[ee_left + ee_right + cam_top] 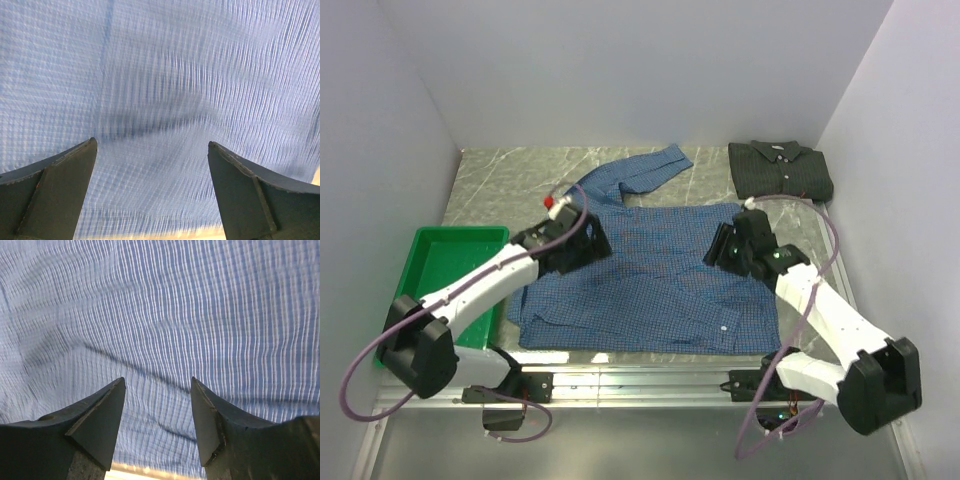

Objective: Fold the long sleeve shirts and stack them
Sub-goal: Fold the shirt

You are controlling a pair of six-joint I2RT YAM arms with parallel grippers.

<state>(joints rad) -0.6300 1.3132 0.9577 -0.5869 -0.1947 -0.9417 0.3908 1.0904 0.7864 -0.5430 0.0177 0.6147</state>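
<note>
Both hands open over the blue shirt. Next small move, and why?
Likely move both to their gripping spots, then lower them and close on the cloth to start a fold. The left hand and right hand are open, with checked fabric filling the gap between their fingers and nothing gripped. The blue shirt lies spread out unfolded, while the dark shirt already sits folded at the far right.

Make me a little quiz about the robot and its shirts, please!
1. True or false: the dark shirt is already folded.
2. The green tray sits by which arm? A) left B) right C) neither
3. Over the blue shirt, are the left gripper and right gripper open or shut?
Key: 1 true; 2 A; 3 both open.
</note>
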